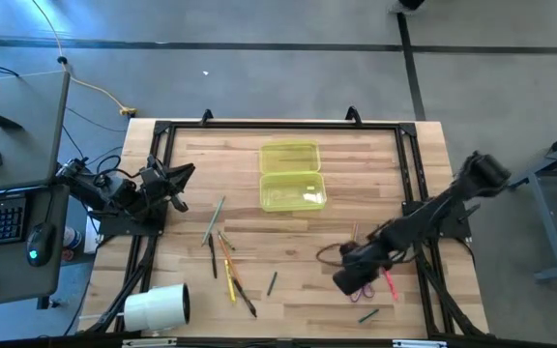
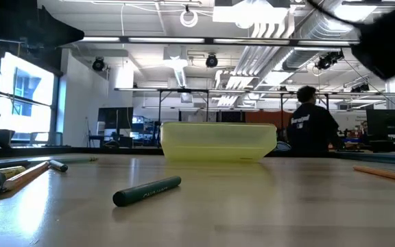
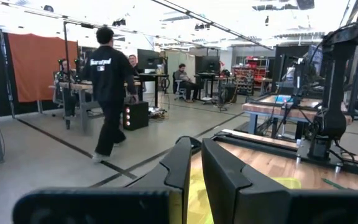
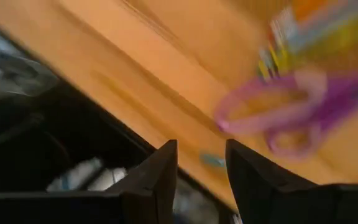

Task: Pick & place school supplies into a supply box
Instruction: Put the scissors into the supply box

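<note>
Because the right gripper is poised low over the near right part of the wooden table, the step in hand is judged to be an approach for picking up the small purple-handled scissors. For a sound grasp, the wrist should be brought round until the scissors lie squarely between the two dark fingers, and only then lowered, so that the blades or the joint of the handles, rather than one thin loop, are taken. In the right wrist view the fingers are seen parted with a clear gap and nothing is held between them; the scissors lie flat on the table ahead of the fingertips and off to one side, not between them, with some coloured pens just beyond. In the high view the scissors are mostly hidden beneath the gripper, beside a pink marker. Closing should be delayed until the offset is removed, otherwise the loops may be pushed away. The translucent yellow-green plastic supply box stands open at the far middle of the table, well apart from the gripper, and appears empty. The left gripper waits at the left edge of the table, its fingers nearly together with only a narrow slit and grasping nothing.
</note>
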Tool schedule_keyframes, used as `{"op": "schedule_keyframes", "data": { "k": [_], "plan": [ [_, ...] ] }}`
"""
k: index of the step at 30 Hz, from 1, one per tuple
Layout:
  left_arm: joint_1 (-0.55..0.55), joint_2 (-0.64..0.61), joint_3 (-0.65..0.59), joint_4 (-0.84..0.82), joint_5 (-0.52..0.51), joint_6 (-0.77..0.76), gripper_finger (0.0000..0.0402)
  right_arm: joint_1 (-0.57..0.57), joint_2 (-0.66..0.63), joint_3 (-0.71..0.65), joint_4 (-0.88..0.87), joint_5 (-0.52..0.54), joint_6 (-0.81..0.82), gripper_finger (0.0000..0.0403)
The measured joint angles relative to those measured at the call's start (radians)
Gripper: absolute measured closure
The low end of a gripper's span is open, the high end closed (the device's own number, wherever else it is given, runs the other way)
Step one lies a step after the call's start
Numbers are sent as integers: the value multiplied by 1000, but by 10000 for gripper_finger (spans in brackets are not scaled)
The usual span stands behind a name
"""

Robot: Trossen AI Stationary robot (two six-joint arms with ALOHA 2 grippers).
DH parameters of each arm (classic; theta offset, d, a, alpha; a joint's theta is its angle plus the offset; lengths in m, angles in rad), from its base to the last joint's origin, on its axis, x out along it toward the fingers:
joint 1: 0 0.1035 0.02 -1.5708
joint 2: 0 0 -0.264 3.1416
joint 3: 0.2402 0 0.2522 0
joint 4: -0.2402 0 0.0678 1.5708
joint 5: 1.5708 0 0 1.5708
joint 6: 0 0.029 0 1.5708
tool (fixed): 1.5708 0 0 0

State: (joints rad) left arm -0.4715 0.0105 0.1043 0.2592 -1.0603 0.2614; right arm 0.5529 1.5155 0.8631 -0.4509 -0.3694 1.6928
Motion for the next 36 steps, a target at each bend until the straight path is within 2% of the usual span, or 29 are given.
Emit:
{"op": "schedule_keyframes", "data": {
  "k": [4,7,11,18,28,32,36],
  "plan": [
    [0,0,0,-9,0,3,328,-2,90,0,7,-111,71,279],
    [0,0,1,-33,0,3,328,-2,106,0,5,-119,72,279],
    [0,0,1,-62,-2,3,328,3,98,1,-25,-107,110,279],
    [0,0,1,-84,-2,3,328,55,93,-3,-220,-87,139,279],
    [0,0,1,-84,-9,3,328,92,94,-3,-210,7,177,279],
    [0,0,1,-84,-8,3,328,104,95,-3,-192,83,178,279],
    [0,0,1,-84,-8,3,328,115,95,-10,-186,75,171,279]
  ]
}}
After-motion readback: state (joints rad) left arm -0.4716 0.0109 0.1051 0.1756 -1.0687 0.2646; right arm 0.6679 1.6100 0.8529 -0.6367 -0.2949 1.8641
